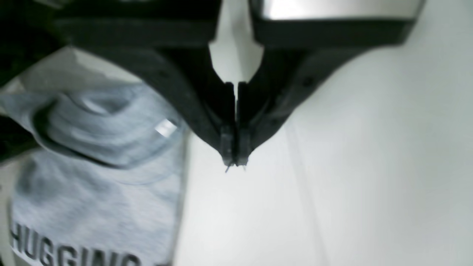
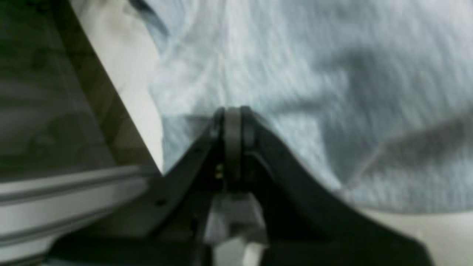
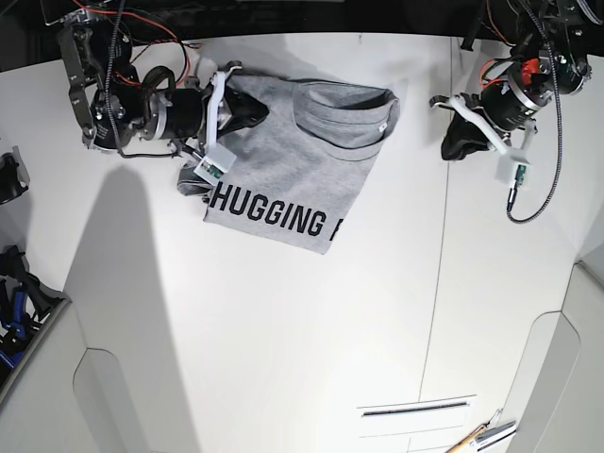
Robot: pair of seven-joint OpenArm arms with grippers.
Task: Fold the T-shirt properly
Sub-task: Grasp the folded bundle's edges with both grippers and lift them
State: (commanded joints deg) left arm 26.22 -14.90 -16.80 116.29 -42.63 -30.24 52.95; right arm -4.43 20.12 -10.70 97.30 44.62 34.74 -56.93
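Fold in progress. The white counter (image 3: 283,359) lies bare on the near side of the T-shirt (image 3: 283,179), which sits toward the far edge, already narrowed to a compact block: black lettering (image 3: 269,219) runs along its near hem, and the ribbed collar (image 3: 344,118) faces up at its far right corner. At the shirt's left edge, the right hand (image 2: 232,111) has its jaws pressed together directly against the grey cloth; whether a layer is pinched between them cannot be told from the blurred wrist view. Right of the shirt and well apart from it, the left hand (image 1: 234,162) hangs over bare counter, jaws pressed together and holding nothing. Judged step: closing the side fold. The next move likely calls for a secure pinch on the left edge, carried across evenly, then smoothing.
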